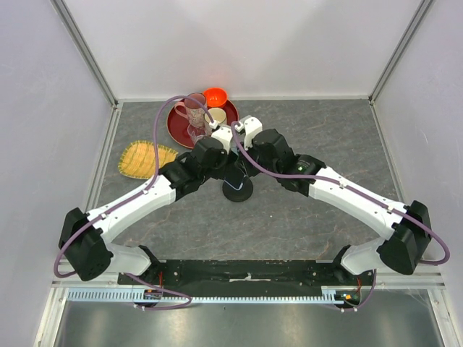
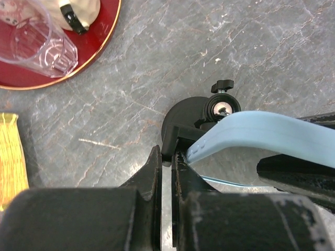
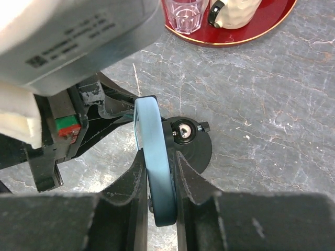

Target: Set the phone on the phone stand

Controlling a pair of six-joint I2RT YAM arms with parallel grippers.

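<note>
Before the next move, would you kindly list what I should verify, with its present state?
1. Right claw clamped on the phone, held edge-up: ok.
2. Phone directly at the phone stand, by its cradle: ok.
3. Phone seated in the cradle: cannot tell, the joint is hidden.
4. Left claw at the cradle end, fingers nearly together, what it grips: cannot tell.
5. Stand's round base flat on the table: ok.
6. Red tray apart from the stand: ok.
</note>
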